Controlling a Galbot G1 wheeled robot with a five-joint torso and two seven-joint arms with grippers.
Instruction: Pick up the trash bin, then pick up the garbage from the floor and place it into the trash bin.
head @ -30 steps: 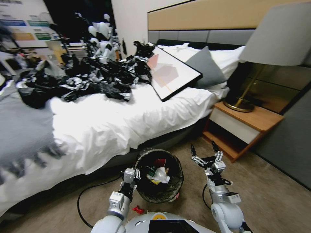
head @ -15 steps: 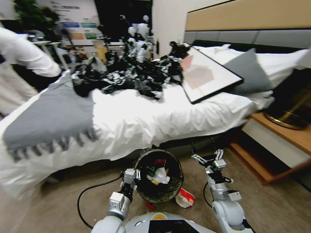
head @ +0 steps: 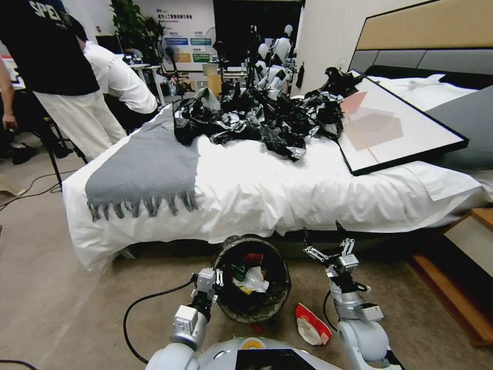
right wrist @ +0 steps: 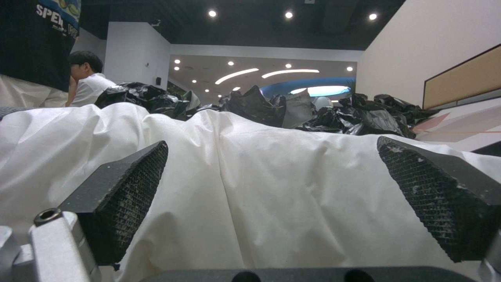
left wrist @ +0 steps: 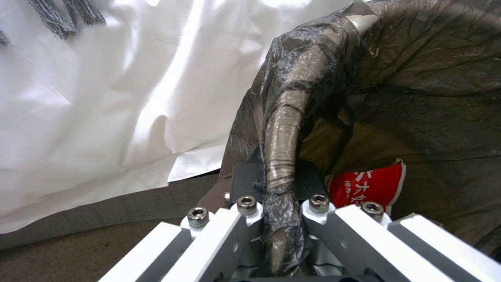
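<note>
The trash bin (head: 283,294), lined with a crinkled black bag, hangs tilted in front of me, just off the carpet beside the bed. My left gripper (head: 216,278) is shut on its bag-covered rim (left wrist: 292,98), one finger inside and one outside. Garbage lies inside: a red packet (left wrist: 373,188), a clear bottle and white scraps (head: 252,278). On the floor to the bin's right lies a red-and-white wrapper (head: 311,324). A small red scrap (head: 257,329) sits under the bin. My right gripper (head: 323,239) is open and holds nothing, its pads (right wrist: 130,188) facing the bed sheet.
The white bed (head: 267,195) runs straight ahead with a heap of black-and-silver bags (head: 262,115), a framed picture (head: 395,128) and a grey throw (head: 144,164). A nightstand (head: 462,303) is at right. A black cable (head: 134,308) loops on the carpet. People (head: 77,77) stand far left.
The whole view has swung to the left: lamp and nightstand slid off to the right, and the wrapper on the floor came into sight. Both grippers and the bin keep their places before me.
</note>
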